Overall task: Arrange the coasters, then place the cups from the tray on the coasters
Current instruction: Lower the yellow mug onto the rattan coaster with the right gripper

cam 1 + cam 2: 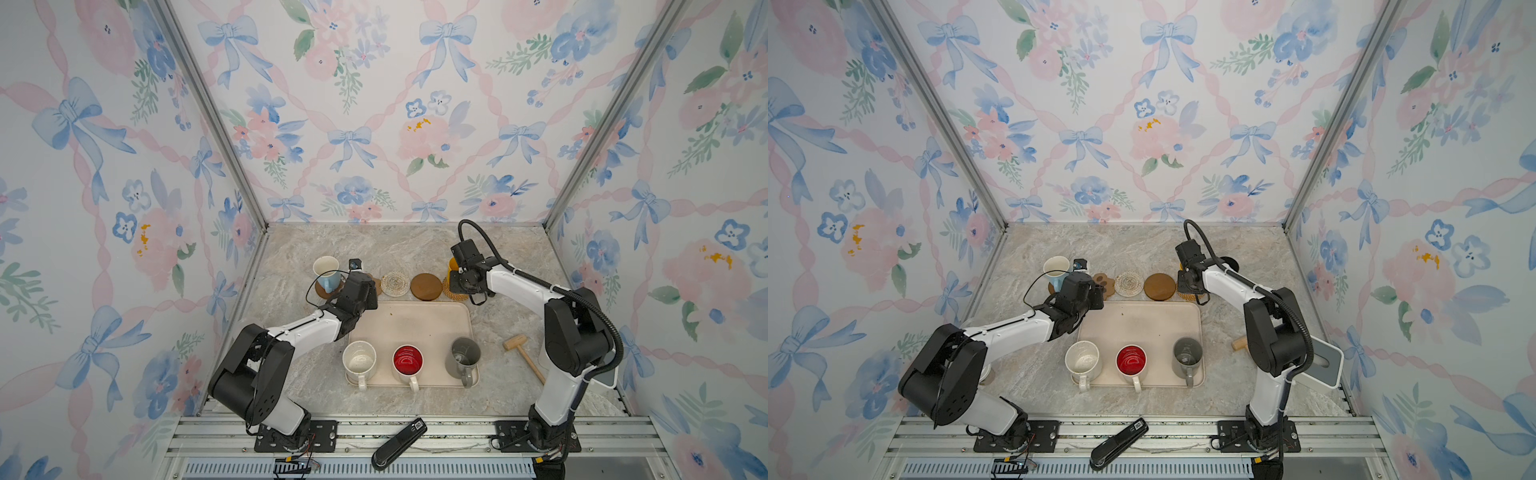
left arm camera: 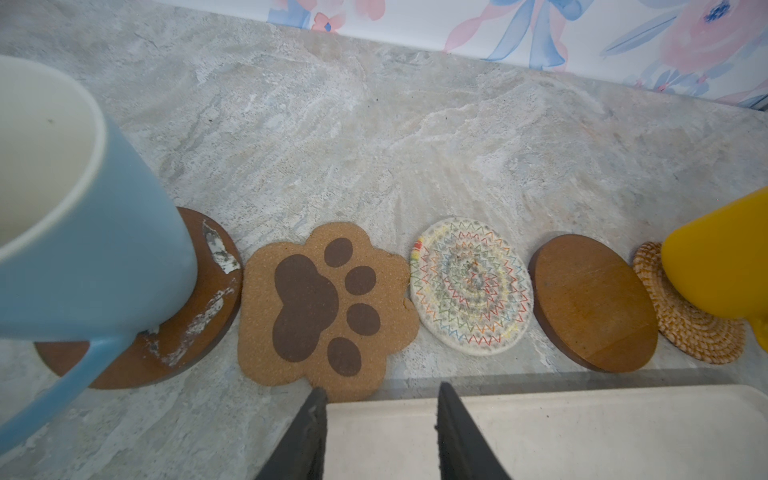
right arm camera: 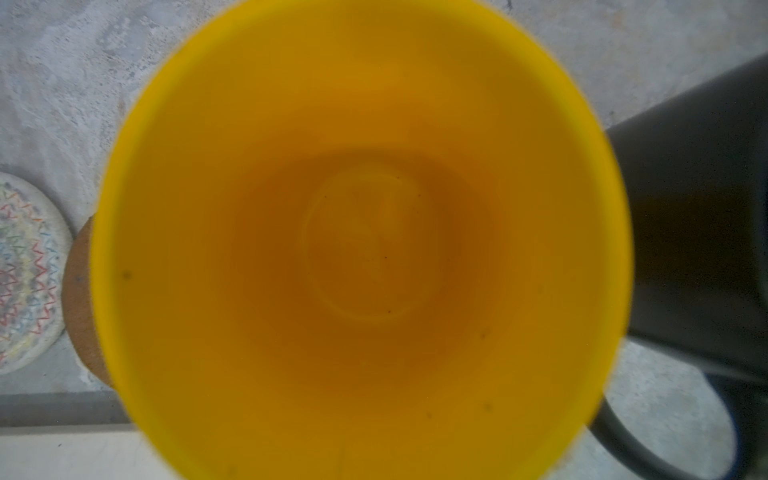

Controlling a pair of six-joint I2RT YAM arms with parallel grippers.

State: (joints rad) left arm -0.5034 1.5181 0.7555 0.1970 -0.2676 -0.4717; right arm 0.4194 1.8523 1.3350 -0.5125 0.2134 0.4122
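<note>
Cups split between the tray (image 1: pixel 411 322) and the coaster row on the table (image 1: pixel 415 245).
Light blue mug (image 1: pixel 326 269) stands on the dark brown round coaster (image 2: pixel 199 324); paw coaster (image 2: pixel 324 303), cream woven coaster (image 2: pixel 471 286) and wooden disc coaster (image 2: pixel 594 303) lie bare. Yellow mug (image 3: pixel 361 241) is at the rattan coaster (image 2: pixel 681 328) under the right tool (image 1: pixel 460 279), grip impossible to tell; black mug (image 3: pixel 698 232) just beside. Left tool (image 2: pixel 380 390) hangs released over the tray's edge. Speckled mug (image 1: pixel 359 359), red-lined mug (image 1: pixel 408 360) and grey mug (image 1: pixel 463 356) stand on the tray.

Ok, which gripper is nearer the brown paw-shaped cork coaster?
Left. The left gripper hovers at the edge of the brown paw-shaped coaster, open and empty. The right gripper is at the yellow mug on the tan rattan coaster, three coasters along.
</note>
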